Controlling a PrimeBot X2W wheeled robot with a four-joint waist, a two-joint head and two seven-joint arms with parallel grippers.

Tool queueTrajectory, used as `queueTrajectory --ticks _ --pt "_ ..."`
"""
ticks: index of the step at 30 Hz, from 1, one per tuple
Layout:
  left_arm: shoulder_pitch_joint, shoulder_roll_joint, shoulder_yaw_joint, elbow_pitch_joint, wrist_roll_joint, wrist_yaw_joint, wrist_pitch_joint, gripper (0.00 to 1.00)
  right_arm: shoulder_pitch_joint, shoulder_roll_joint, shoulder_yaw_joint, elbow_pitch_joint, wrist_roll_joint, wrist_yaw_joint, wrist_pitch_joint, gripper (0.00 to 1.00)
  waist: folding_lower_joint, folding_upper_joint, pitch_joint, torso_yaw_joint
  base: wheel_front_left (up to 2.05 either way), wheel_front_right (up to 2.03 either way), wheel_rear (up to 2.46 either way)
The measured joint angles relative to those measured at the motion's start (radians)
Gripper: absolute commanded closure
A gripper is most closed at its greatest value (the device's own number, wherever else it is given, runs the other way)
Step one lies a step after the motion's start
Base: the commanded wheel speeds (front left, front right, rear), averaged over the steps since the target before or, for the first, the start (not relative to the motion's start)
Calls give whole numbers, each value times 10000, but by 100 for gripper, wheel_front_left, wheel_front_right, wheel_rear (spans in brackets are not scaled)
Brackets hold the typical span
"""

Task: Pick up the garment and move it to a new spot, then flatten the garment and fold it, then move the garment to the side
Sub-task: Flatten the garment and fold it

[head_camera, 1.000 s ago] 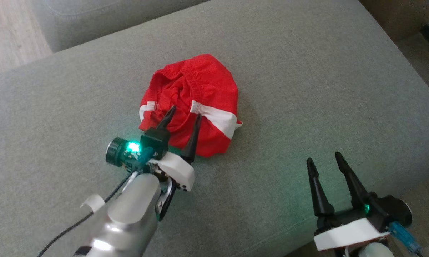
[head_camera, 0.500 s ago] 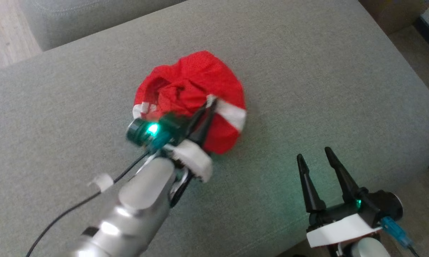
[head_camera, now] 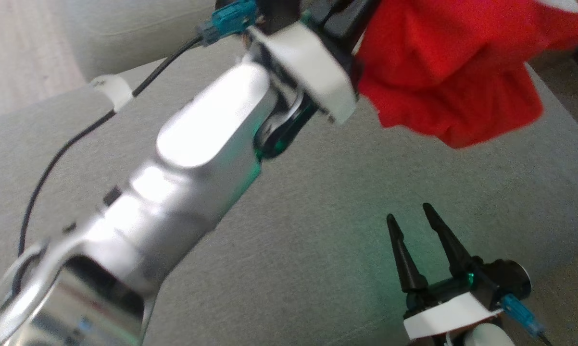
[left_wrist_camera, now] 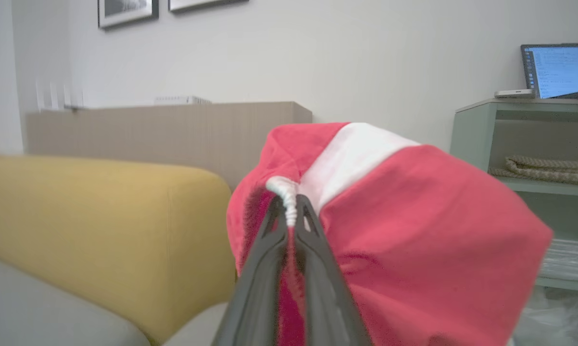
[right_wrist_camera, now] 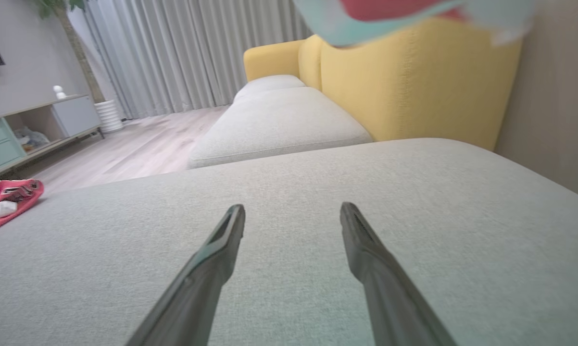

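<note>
The garment is red mesh cloth with a white band, bunched and hanging in the air above the grey cushion at the head view's upper right. In the left wrist view my left gripper is shut on a white-edged fold of the garment, which drapes off to the right of the fingers. My pale left arm reaches up across the head view. My right gripper stands open low at the right, over bare cushion with nothing between its fingers. The lifted garment shows blurred overhead.
A yellow sofa back borders the cushion's far side, with a second grey seat beyond. Another red and white cloth lies at the cushion's left edge in the right wrist view. Wooden floor and a shelf unit lie around.
My left gripper shut on the garment's white-banded fold and lifted it off the cushion, up and to the right. The right gripper has stayed open and has barely moved.
</note>
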Motion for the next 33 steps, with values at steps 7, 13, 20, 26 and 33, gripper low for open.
queueTrajectory --ticks 7,13,20,26,33 --pt "3330 1369 -418 -188 -2027 -82 945 100 70 -2 -213 -27 -2 0 0 0 1 0 -134 1143 0 0 0" --pt "5271 1987 -777 2 -2272 -82 -69 100 18 0 -88 17 -73 0 0 0 0 0 123 2319 0 0 0" --pt "5939 1981 -767 -606 -2506 -84 -1419 100 -850 -416 263 848 77 0 2 0 3 0 805 3306 0 0 0" --pt "6500 1977 -734 -943 -2385 -84 -1532 100 -1980 -1256 909 1530 462 0 2 0 3 0 1008 3696 0 0 0" --pt "6519 1779 -504 -1101 -2113 -84 -1534 100 -2710 -2309 2336 2715 1118 0 4 0 3 0 1022 4022 0 0 0"
